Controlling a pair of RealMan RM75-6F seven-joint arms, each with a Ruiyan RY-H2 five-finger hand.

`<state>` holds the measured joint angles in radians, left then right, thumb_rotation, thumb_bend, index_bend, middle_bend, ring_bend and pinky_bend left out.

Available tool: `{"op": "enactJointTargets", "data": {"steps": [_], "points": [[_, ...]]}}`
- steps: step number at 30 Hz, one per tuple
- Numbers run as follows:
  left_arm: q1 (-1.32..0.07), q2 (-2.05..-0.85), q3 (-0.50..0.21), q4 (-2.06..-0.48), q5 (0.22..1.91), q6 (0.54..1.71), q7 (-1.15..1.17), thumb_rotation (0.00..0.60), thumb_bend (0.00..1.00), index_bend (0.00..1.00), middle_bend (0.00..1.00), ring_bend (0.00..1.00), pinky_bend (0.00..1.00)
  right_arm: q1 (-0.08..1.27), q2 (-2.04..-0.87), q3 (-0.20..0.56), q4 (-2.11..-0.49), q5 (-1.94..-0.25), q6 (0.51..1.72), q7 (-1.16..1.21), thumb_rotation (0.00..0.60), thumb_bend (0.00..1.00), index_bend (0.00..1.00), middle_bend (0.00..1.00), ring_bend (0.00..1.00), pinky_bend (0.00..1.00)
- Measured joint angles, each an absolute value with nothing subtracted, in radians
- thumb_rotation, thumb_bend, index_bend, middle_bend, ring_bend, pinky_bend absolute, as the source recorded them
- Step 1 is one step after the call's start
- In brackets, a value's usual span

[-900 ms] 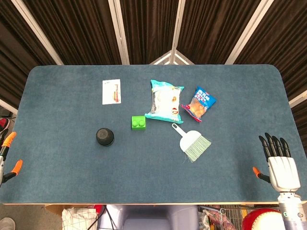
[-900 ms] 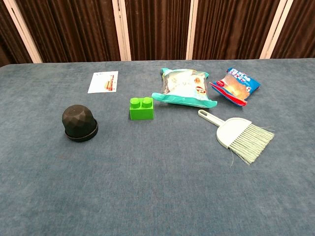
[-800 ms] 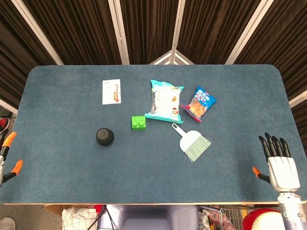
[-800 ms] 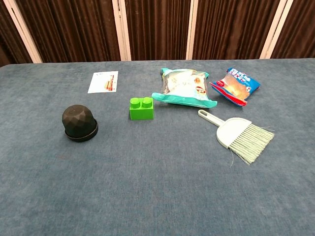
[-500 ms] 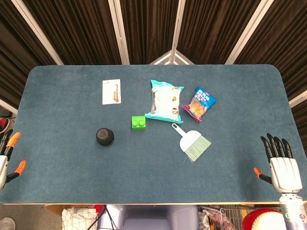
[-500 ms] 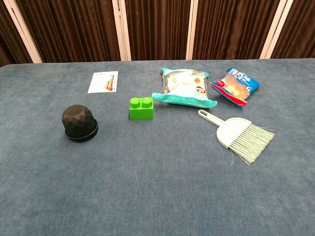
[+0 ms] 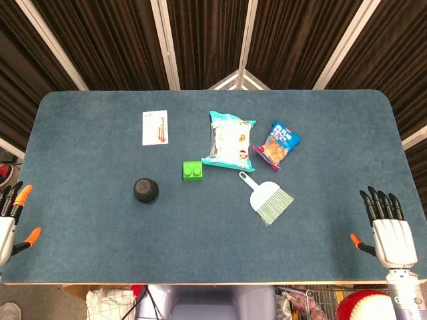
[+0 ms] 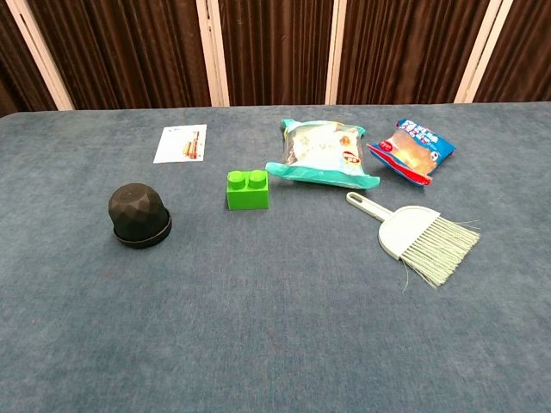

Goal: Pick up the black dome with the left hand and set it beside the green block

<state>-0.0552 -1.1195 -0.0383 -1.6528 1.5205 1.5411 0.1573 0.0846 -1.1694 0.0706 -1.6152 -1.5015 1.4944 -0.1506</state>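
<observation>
Dome (image 8: 139, 215) looks rigid, light, faceted, likely slippery; best gripped over its top, above the base rim; left hand (image 7: 9, 223) at near-left edge, fingers spread, empty.

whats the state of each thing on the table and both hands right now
black dome: upright on the table, untouched
green block: studs up, apart from the dome
brush: lying flat
left robot hand: open, holds nothing
right robot hand: open, holds nothing

No legible text anywhere.
</observation>
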Motion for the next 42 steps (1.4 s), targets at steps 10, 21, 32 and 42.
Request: {"op": "enactJointTargets", "data": {"steps": [10,21,32,42], "points": [[-0.092,-1.143,-0.037,-1.650,1.524,1.475,0.129,0.600,0.31,0.05,0.02,0.00,0.00,0.082,-1.161,0.066,-1.618,-1.500,1.490,-0.131,0.600,0.21,0.00,0.00,0.04,0.00],[-0.223,-1.291,-0.091,-1.587,1.399,1.251,0.047,0.600,0.26,0.05,0.08,0.00,0.00,0.094,-1.177,0.063,-1.614,-1.502,1.466,-0.154,0.600,0.21,0.00,0.00,0.04,0.00],[-0.346,-1.515,-0.157,-1.375,1.300,1.081,-0.103,0.600,0.20,0.05,0.08,0.00,0.00,0.103,-1.180,0.067,-1.609,-1.491,1.450,-0.148,0.600,0.21,0.00,0.00,0.04,0.00],[-0.405,-1.627,-0.173,-1.258,1.298,1.026,-0.229,0.600,0.18,0.05,0.08,0.00,0.00,0.102,-1.184,0.060,-1.602,-1.493,1.447,-0.142,0.600,0.21,0.00,0.00,0.04,0.00]]}}
